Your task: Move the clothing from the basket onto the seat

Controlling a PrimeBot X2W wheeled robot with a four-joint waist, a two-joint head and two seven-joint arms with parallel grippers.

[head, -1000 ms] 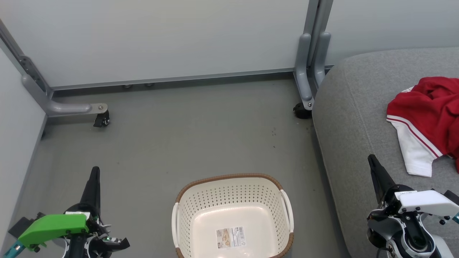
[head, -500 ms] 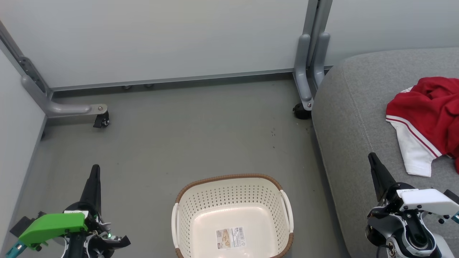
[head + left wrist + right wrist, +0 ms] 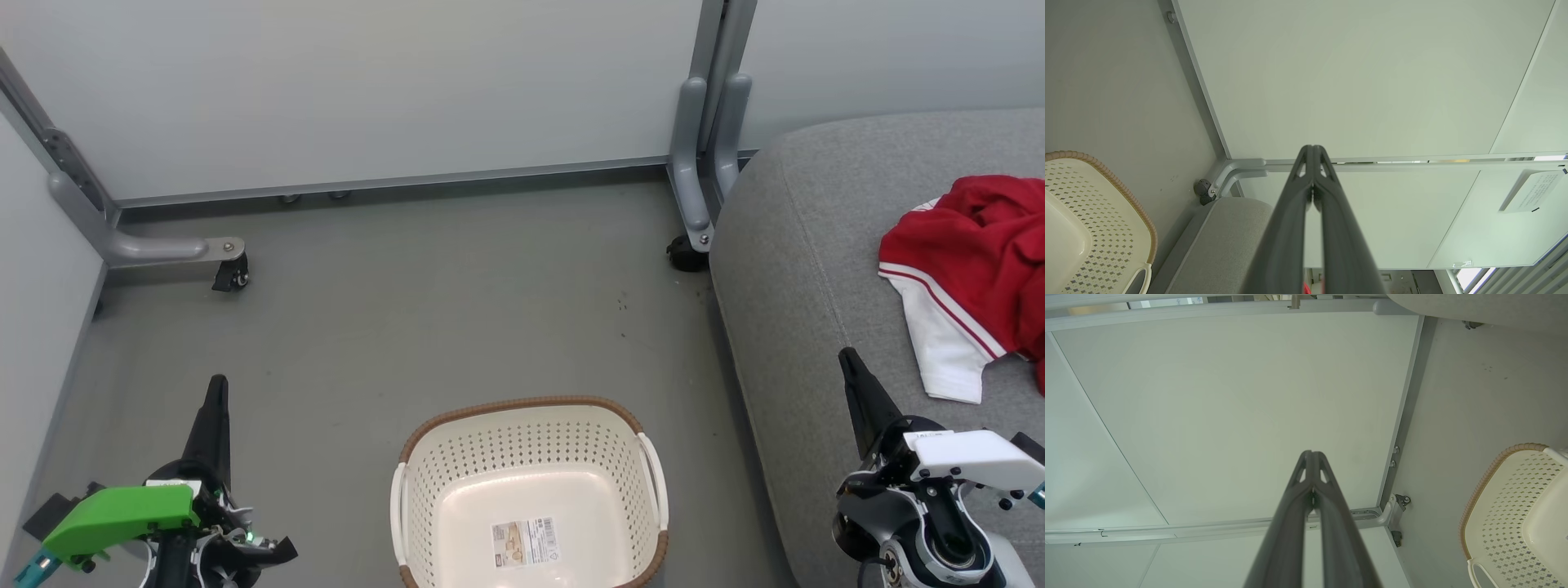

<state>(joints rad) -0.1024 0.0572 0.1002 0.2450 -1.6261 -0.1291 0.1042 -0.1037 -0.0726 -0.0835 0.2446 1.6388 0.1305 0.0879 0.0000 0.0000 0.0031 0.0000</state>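
- the bright red, white-trimmed soft garment [image 3: 971,245] lay on the large light grey upholstered seat [image 3: 800,269].
- the cream perforated plastic basket [image 3: 522,406] sat empty; the transfer was not yet done.
- the left gripper [image 3: 1312,152] and right gripper [image 3: 1312,454] had jaws pressed together, empty; i judged a grasp was still needed.

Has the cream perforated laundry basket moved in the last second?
No. The cream perforated plastic basket sits where it did on the grey floor, keeping the same gap from the black caster beyond it.
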